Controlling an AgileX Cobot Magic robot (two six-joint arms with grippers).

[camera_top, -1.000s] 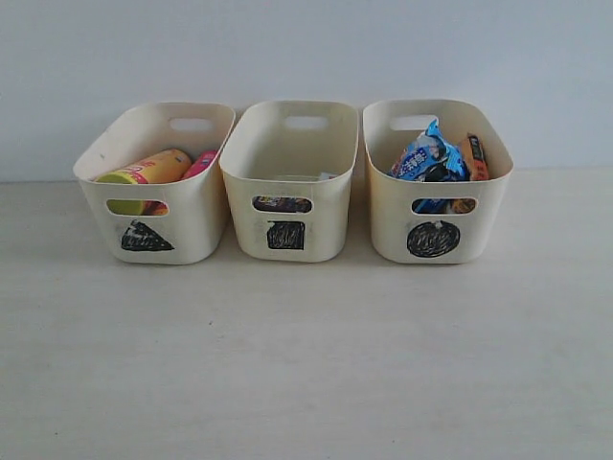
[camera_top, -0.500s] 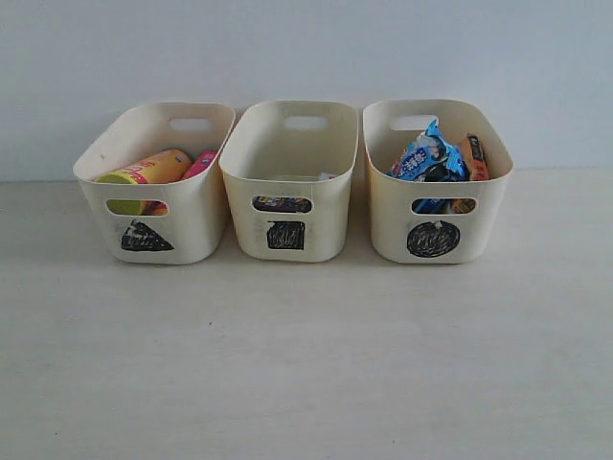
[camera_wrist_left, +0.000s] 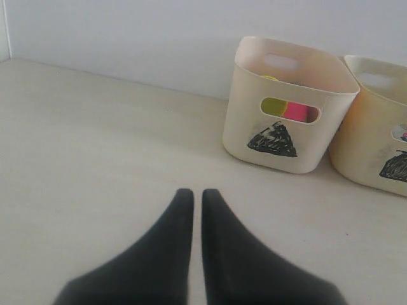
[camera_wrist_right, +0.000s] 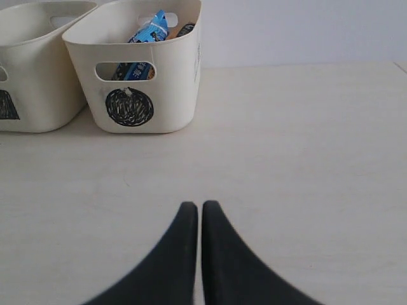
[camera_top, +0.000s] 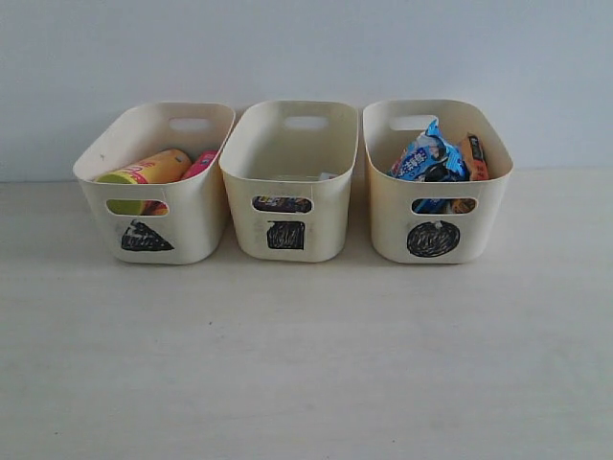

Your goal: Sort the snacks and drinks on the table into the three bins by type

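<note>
- The table, pale beige and faintly wood-grained, fills the near field up to the bins.
- The left gripper hangs over the table in front of the triangle bin, well apart from it. Its fingers are pressed together, with only a thin slit between them.
- The right gripper hangs over the table in front of the circle bin, also well apart. Its fingers are likewise pressed together.
- The three bins stand in one row at the far side of the table, close beside one another.
- Triangle bin, left: the yellow-orange tube and the pink tube lie tilted inside, side by side.
- The square bin, middle: the dark carton shows through the handle cut-out. The other contents are hidden.
- Circle bin, right: the blue bag rises above the rim, with the orange-brown packet upright just beside it.
- A plain pale wall stands behind the bins.
</note>
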